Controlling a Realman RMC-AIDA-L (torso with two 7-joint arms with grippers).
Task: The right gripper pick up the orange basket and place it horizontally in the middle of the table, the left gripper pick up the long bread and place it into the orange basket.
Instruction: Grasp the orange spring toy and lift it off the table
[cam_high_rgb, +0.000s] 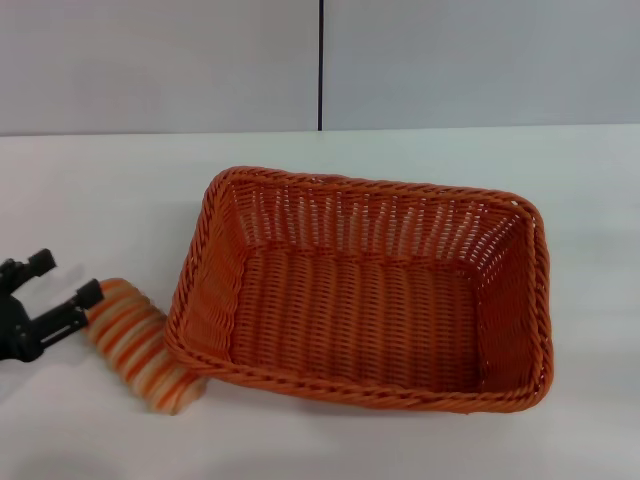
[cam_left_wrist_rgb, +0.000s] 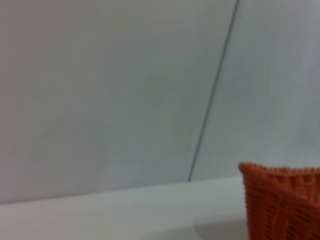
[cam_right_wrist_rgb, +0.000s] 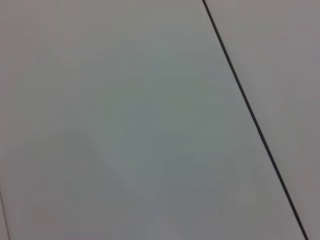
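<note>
Long bread (cam_high_rgb: 138, 343) sits nearest the head camera, on the table (cam_high_rgb: 90, 200) at front left, its near end touching or just beside the orange basket's (cam_high_rgb: 362, 290) front-left corner. Loaf's long axis runs diagonally: far end toward the left end effector, near end toward the basket's front rim.

Left end effector (cam_high_rgb: 62, 279) is low at the left edge, fingers (cam_high_rgb: 88, 294) apart, open toward the bread. Nearer finger tip is at the loaf's far end, touching or just short of it, can't tell which. Other finger is farther back, clear of the loaf. Not clamped on anything.

Basket is upright in the middle of the table, opening up, nothing inside, long axis left-right, slightly skewed with the right end closer to the camera. Left wrist view catches only one basket corner (cam_left_wrist_rgb: 282, 200) on the table, grey wall (cam_left_wrist_rgb: 100, 90) behind.

Right end effector isn't in any view; right wrist camera shows only wall.
</note>
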